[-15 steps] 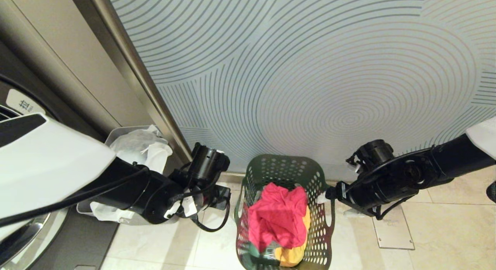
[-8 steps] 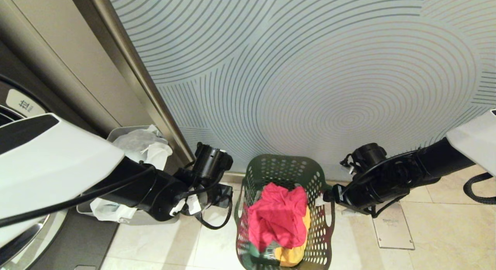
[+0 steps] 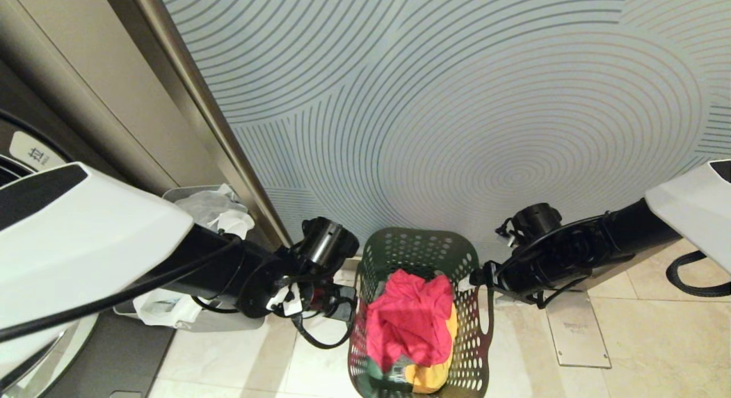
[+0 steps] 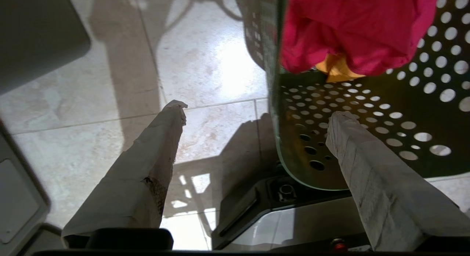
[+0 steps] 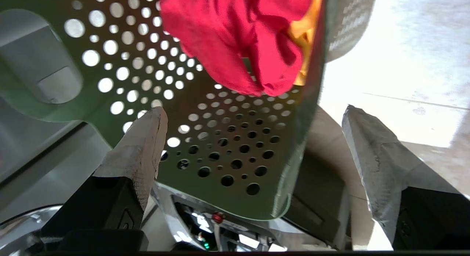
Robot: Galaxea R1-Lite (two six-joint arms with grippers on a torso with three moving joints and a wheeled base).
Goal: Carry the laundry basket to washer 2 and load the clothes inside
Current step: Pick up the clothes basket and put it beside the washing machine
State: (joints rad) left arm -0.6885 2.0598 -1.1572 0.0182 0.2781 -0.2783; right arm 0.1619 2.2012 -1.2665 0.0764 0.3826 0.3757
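I'm holding both grippers spread wide, the left (image 4: 257,114) and the right (image 5: 253,116) each straddling a side rim of the basket (image 3: 422,246). Clothes (image 3: 408,324) are lying inside it.

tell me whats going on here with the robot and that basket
The robot has an arm on each side of the green laundry basket, which stands on the floor against the wall with the clothes inside. The left gripper and right gripper are both open, fingers straddling the basket's side walls, not yet clamped.
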